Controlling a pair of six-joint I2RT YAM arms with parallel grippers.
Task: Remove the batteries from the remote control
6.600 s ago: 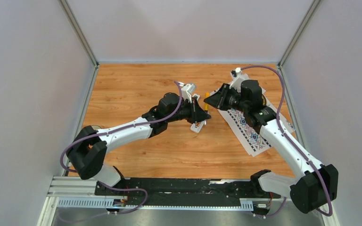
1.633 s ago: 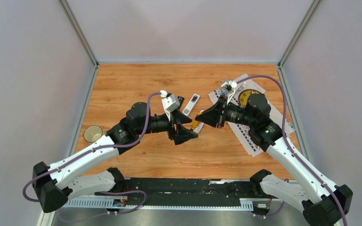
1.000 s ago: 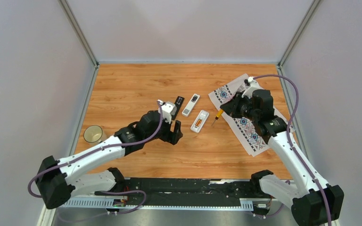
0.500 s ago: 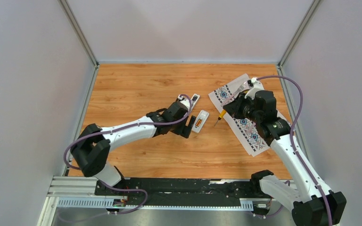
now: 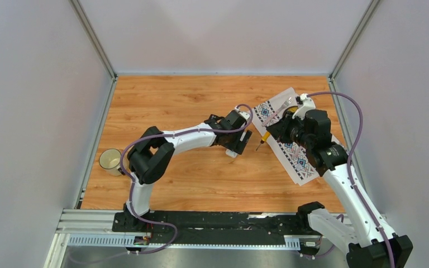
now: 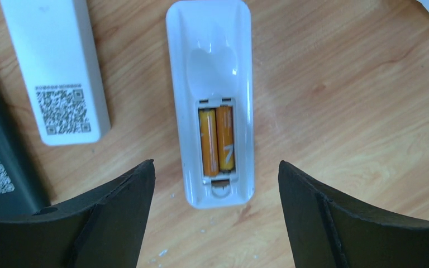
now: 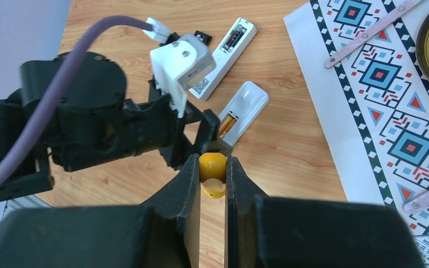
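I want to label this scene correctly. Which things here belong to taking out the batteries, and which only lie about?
Job: open white remote; two orange batteries in it; left gripper, open above them; right gripper, shut on the screwdriver.
Lying about: second white remote (perhaps next), dark remote, patterned mat, cup, pink-handled cutlery.

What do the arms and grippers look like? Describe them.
The left arm and right arm have white links, black joints and a purple cable looped alongside. The left gripper and right gripper each have two black, wedge-shaped fingers. A white camera block sits on the left wrist.
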